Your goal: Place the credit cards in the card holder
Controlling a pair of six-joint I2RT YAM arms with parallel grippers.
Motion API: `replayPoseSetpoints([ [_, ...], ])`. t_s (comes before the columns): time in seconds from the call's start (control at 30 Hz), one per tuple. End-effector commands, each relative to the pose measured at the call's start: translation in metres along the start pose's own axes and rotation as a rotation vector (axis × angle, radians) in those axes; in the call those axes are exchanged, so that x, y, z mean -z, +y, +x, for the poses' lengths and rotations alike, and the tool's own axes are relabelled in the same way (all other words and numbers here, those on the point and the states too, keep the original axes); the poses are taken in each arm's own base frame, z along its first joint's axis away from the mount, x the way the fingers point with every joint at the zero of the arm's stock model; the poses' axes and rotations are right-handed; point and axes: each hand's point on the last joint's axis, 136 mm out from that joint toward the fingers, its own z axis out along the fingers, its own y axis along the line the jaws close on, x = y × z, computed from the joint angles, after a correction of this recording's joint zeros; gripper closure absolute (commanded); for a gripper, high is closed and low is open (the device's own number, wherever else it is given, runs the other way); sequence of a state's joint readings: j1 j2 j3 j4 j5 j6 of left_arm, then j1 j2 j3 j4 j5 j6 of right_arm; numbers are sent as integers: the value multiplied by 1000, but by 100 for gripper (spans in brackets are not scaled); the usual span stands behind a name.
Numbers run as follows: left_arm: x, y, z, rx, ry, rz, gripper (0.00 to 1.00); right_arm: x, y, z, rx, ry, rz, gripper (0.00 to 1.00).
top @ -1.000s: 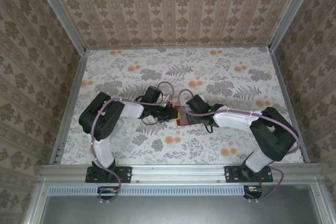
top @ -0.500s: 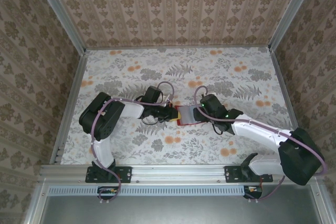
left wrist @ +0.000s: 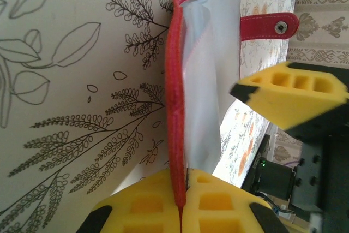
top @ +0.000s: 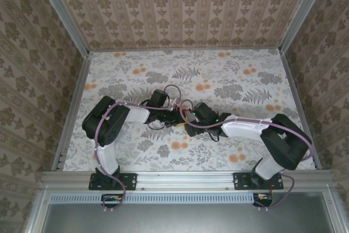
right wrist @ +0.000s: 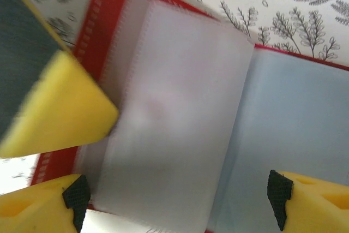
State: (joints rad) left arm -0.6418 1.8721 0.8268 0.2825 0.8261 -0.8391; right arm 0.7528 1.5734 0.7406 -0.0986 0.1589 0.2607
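One floral tabletop (top: 245,80), papered walls (top: 185,9); left fingers (left wrist: 147,208) tight on card holder (left wrist: 175,107), right fingers (right wrist: 316,203) apart.

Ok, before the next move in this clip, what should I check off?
1. Hold by the left gripper on the card holder's red edge: ok.
2. Holder spread open, pale pockets exposed: ok.
3. The right gripper open over the pockets: ok.
4. Card held by the right gripper: not ok, it holds nothing.
5. Where the cards lie for pickup: cannot tell.
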Motion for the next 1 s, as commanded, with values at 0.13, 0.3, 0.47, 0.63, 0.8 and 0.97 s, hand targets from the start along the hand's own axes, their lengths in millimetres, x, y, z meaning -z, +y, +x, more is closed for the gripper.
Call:
replayPoseSetpoints([
  [0.13,1,-7,9,-9,24,33,100,-9,-26,-15,-35,-33,155,13],
  [0.3,0,-3,11,2,30,33,100,1,-13,-17,-51,-61,30,14],
  [0.47,-1,-3,11,-1,31,36,100,11,-19,-16,-62,-71,25,16],
  [0.63,-1,-2,11,0,30,31,100,7,-37,-10,-96,-33,75,18],
  [0.8,1,-4,10,-1,25,34,100,1,-35,-5,-110,1,41,19],
  [0.97,2,-5,11,0,29,36,100,1,-63,-1,-165,29,208,18],
])
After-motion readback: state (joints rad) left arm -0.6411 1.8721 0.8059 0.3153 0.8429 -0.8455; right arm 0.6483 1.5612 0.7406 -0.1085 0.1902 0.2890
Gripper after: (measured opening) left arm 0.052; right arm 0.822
